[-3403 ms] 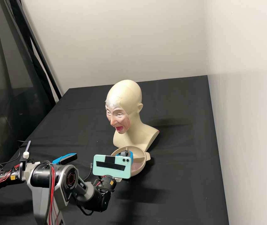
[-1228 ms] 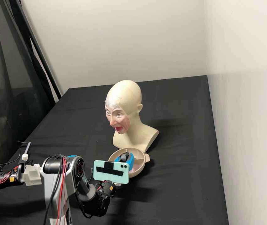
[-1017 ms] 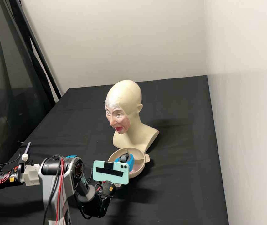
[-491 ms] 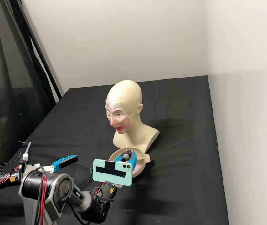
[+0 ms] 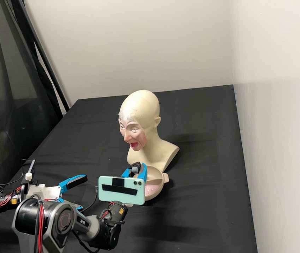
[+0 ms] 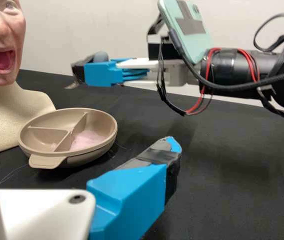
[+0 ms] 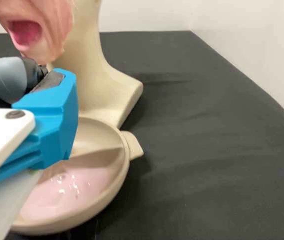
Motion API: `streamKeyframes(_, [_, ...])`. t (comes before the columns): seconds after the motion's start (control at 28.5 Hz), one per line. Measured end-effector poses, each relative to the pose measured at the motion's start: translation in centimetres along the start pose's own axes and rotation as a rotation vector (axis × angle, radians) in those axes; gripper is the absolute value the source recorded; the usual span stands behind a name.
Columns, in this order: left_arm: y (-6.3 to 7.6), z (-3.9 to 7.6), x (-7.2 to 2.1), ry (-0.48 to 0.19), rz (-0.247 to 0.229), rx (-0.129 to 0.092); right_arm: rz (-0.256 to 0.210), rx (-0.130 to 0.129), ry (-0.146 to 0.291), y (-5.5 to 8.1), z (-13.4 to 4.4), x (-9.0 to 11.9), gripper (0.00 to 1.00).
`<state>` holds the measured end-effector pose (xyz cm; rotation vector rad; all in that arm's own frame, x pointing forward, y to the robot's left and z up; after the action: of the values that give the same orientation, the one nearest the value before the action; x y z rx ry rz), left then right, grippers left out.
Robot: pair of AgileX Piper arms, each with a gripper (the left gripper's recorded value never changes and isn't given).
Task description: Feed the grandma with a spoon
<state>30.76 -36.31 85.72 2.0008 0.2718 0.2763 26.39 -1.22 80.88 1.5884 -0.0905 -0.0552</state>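
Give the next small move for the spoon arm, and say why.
Probably raise the right gripper toward the open mouth: its jaws grip the grey spoon just above the bowl, below the mouth.

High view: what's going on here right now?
The right gripper, on the arm carrying a mint phone, is shut on a grey spoon above the divided bowl of pink food, below the open mouth of the mannequin head and not yet at it. The left gripper rests open, low over the bench, off to the side of the bowl.
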Motion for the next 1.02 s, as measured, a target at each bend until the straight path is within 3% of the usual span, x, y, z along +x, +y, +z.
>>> streamKeyframes(0.25, [0.0, 0.0, 0.00, 0.000, 0.000, 0.000, 0.016, 0.003, 0.046, 0.5, -1.5, 1.7, 0.00])
streamKeyframes(0.53, [0.0, 0.0, 0.00, 0.000, 0.000, 0.000, 0.038, 0.028, 0.068, 0.7, -3.2, 3.2, 0.00])
streamKeyframes(0.74, [0.0, 0.0, 0.00, 0.000, 0.000, 0.000, 0.034, 0.008, 0.109, 0.5, -4.3, 3.8, 0.00])
streamKeyframes(1.02, [0.0, 0.0, 0.00, 0.000, 0.000, 0.000, 0.018, -0.011, 0.105, 0.0, -4.9, 4.6, 0.00])
